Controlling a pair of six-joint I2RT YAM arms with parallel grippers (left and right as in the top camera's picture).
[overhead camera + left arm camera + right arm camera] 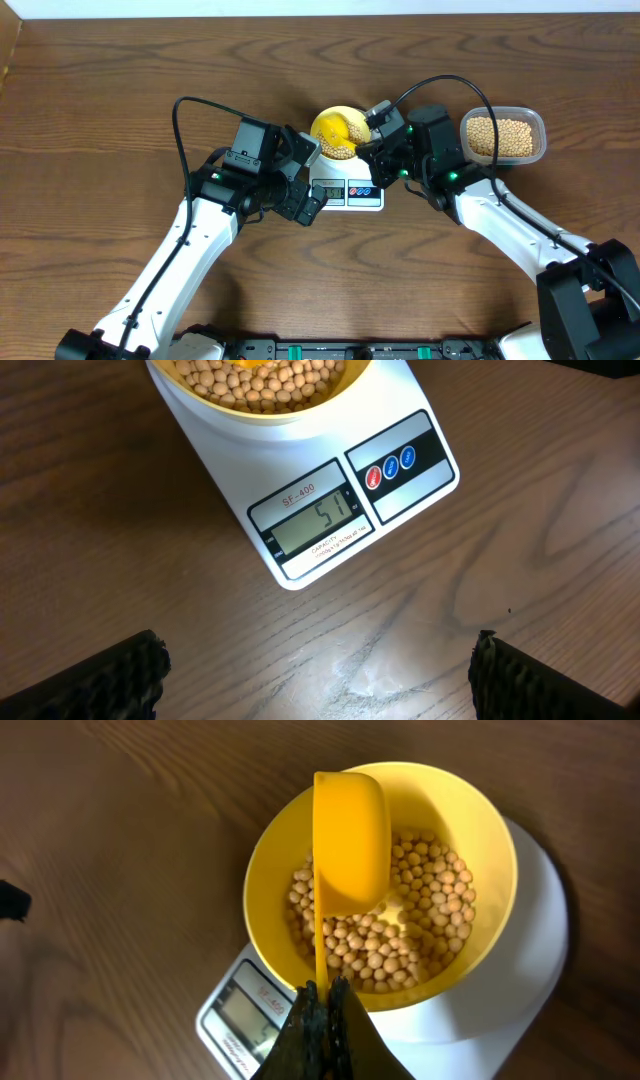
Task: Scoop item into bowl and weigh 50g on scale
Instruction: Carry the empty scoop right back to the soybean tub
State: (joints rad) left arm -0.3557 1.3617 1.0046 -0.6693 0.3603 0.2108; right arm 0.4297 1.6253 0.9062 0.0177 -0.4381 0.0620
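Right wrist view: right tool (322, 992) clenches bright yellow plastic scoop (350, 830) over tan round beans (400, 945) in pale yellow bowl (490, 840) on white digital scale (330, 470), reading 51; left tool (320, 675) released. I judge withdrawal next: carry the scoop away.

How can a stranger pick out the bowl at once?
Find the white scale at the middle of the table. On it stands the bowl, round and yellow, holding beans. The nearby tub is clear and rectangular.
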